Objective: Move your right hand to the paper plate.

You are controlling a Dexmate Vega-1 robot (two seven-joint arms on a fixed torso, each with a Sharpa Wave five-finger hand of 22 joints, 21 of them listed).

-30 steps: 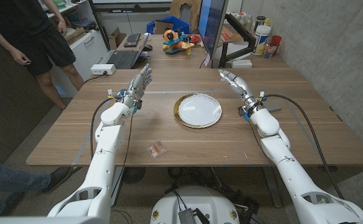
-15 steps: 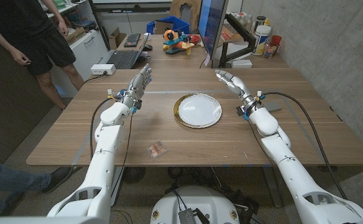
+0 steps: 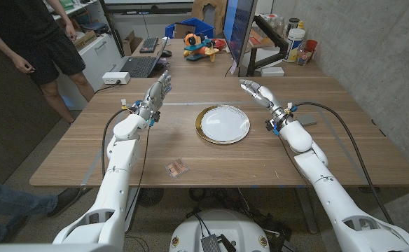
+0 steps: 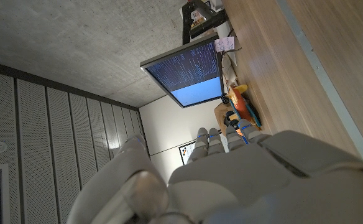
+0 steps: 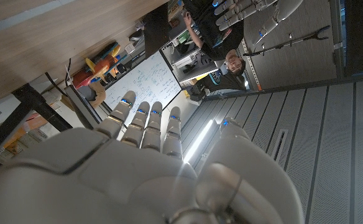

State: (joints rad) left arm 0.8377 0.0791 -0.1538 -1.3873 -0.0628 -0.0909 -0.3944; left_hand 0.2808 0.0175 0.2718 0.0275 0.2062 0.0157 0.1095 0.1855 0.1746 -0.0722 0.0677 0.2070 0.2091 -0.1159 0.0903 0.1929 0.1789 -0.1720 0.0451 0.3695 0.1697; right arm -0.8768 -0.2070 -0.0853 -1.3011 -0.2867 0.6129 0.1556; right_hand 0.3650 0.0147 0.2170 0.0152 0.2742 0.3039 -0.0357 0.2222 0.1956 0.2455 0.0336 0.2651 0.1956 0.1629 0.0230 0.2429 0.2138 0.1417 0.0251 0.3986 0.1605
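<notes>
Plate of white paper with a gold rim (image 3: 223,124) lies at the middle of the wooden table (image 3: 344,150). Just beside it on the far right, the right hand (image 3: 258,91) hangs above the wood, fingers extended and slightly apart, holding nothing. Well apart on the other side, the left hand (image 3: 158,91) is raised, fingers straight and close together. A small patterned card (image 3: 177,168) lies near the front edge.

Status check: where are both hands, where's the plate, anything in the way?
Right hand open, off the far right of the paper plate, not touching. Left hand open, well left of it. Nothing between right hand and plate.
</notes>
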